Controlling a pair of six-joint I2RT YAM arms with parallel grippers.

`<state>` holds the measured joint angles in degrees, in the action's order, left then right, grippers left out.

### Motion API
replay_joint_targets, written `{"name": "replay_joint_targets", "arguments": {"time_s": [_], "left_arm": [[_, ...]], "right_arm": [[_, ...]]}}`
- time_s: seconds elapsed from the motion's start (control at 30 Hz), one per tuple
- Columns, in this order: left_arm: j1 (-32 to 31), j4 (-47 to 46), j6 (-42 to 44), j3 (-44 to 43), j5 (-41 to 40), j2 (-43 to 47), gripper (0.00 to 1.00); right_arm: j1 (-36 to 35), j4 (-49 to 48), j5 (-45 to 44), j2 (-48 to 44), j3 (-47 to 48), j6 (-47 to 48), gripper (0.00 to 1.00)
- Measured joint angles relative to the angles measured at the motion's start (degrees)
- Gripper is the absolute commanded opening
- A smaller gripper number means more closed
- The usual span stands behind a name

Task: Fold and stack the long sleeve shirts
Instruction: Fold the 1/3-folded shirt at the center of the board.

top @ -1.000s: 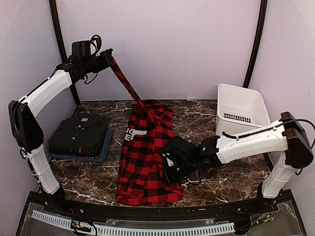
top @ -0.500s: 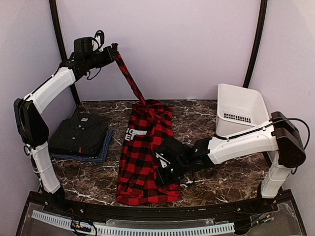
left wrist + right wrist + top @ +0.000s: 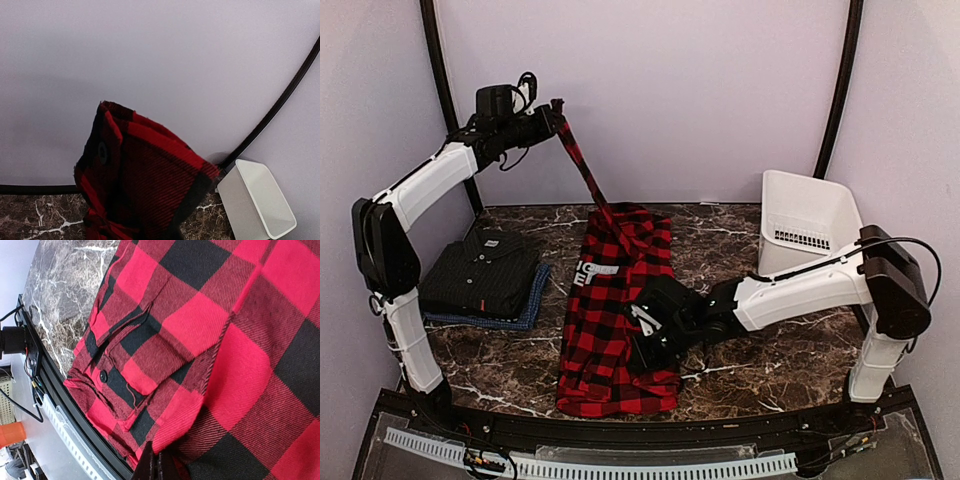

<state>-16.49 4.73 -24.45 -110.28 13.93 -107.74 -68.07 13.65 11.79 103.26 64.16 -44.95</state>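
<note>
The red-and-black checked shirt [image 3: 610, 330] lies lengthwise in the middle of the table, white letters on its left side. One sleeve [image 3: 585, 170] rises taut to my left gripper [image 3: 556, 108], shut on the cuff [image 3: 145, 185] high near the back wall; its fingers are hidden by the cloth. My right gripper [image 3: 642, 350] rests low on the shirt's right half, shut on a fold of its edge [image 3: 185, 430], with fingertips [image 3: 150, 467] pressed together. The black shirt [image 3: 485, 272] lies folded on the blue shirt [image 3: 533, 308] at the left.
A white plastic basket [image 3: 810, 225] stands upright at the back right, also in the left wrist view as the basket [image 3: 255, 200]. The dark marble table [image 3: 770, 350] ends at a black front rail [image 3: 620, 435]. Black corner posts rise at both back corners.
My right gripper has slid left over the checked shirt, drawing its right edge inward. My left gripper has shifted slightly right with the sleeve still taut.
</note>
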Motion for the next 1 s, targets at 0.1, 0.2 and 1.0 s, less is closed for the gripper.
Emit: {"name": "replay_joint_targets", "arguments": {"time_s": [0.1, 0.2, 1.0], "left_arm": [[0.0, -0.1, 0.0, 2.2, 0.0, -0.4, 0.00], [0.0, -0.3, 0.0, 4.3, 0.0, -0.7, 0.00], [0.6, 0.2, 0.1, 6.2, -3.9, -3.0, 0.00]], "right_arm": [[1.0, -1.4, 1.3, 0.2, -0.2, 0.3, 0.17], [1.5, -3.0, 2.0, 0.1, -0.7, 1.2, 0.30], [-1.0, -4.6, -10.3, -29.7, -32.3, 0.5, 0.27]]}}
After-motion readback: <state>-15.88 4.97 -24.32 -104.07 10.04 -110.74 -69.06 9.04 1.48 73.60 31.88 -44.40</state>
